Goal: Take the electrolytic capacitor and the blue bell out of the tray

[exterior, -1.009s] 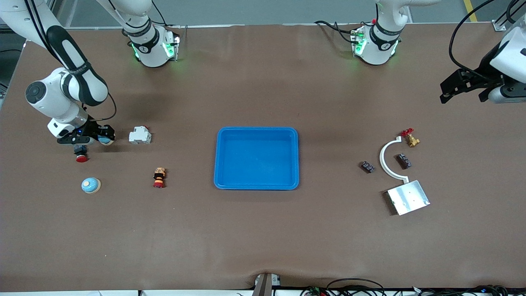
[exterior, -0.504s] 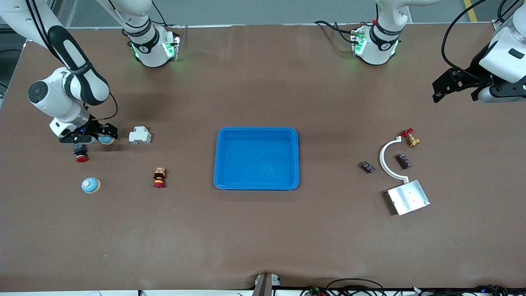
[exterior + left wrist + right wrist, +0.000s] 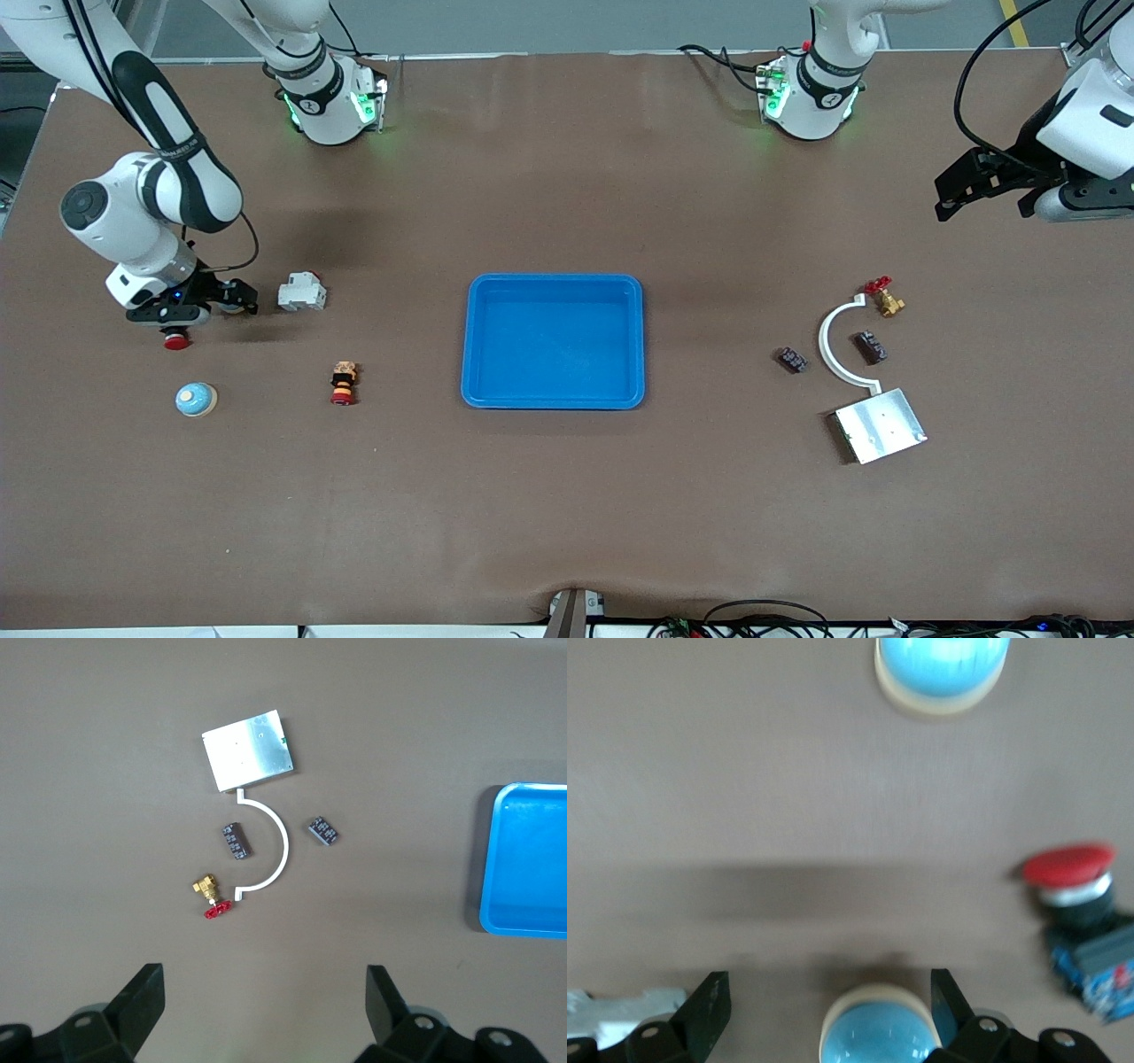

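Two-handed, gripping nothing. Hanging the right pincer [image 3: 232, 301] low over the right arm's end of the table [image 3: 567, 514], fingers [image 3: 700, 1014] spread wide and straddling a blue bell [image 3: 877, 1036] with a gap showing on only one side; not telling whether that bell is sitting on the table or not. Passing just beside a red push button [image 3: 176, 339] and near a white switch block [image 3: 301, 292]. Seeing a second blue bell [image 3: 196, 400] lying on the table, nearer to the front camera than the red push button and well apart from the pincer. Finding a stacked red and orange button [image 3: 343, 383] between that second bell and the blue tray [image 3: 554, 403] at the table's middle.

Hovering the left pincer [image 3: 961, 190] high over the left arm's end of the table, waiting, fingers [image 3: 142, 997] wide apart and bare. Looking down from its wrist on two small dark capacitors [image 3: 791, 359], one on each side of a white curved piece [image 3: 828, 341]. Noting a brass valve with a red handle [image 3: 886, 299] at one end of that curve and a square metal plate [image 3: 880, 425] at the end nearer the front camera.
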Robot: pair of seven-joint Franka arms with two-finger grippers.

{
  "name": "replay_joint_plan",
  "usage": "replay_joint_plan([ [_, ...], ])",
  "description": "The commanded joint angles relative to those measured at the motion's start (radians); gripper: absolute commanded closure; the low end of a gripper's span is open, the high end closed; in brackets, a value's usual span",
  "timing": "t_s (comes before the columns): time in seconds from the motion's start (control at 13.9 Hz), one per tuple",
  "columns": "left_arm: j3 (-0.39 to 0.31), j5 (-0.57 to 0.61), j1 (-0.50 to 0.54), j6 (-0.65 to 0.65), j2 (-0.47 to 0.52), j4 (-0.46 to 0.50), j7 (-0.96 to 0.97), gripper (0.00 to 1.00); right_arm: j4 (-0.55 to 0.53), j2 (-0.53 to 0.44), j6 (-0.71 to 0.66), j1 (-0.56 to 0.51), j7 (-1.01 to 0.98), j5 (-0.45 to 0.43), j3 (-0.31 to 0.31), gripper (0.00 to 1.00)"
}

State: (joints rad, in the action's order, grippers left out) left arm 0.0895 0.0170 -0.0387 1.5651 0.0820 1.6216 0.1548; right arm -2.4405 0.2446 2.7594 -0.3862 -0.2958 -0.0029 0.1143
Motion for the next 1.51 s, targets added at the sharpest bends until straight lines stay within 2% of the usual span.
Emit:
replay_joint_plan([
  [0.0,0.001,-0.009,0.007,-0.023,0.025,0.008,0.003,0.00,0.131,0.022,-0.086,0.012,0.006,0.020,-0.001,0.00],
  [0.58,0.001,-0.006,0.003,-0.019,0.016,0.004,0.008,0.00,0.441,0.326,-0.070,0.001,-0.011,0.003,-0.004,0.00],
  [1.08,0.003,-0.005,0.005,-0.019,0.018,0.000,0.008,0.00,0.590,0.432,-0.070,0.004,-0.013,-0.029,-0.005,0.00],
  [1.44,0.003,-0.006,0.002,-0.011,0.013,0.000,0.008,0.00,0.591,0.441,-0.072,0.003,-0.006,-0.026,-0.007,0.00],
])
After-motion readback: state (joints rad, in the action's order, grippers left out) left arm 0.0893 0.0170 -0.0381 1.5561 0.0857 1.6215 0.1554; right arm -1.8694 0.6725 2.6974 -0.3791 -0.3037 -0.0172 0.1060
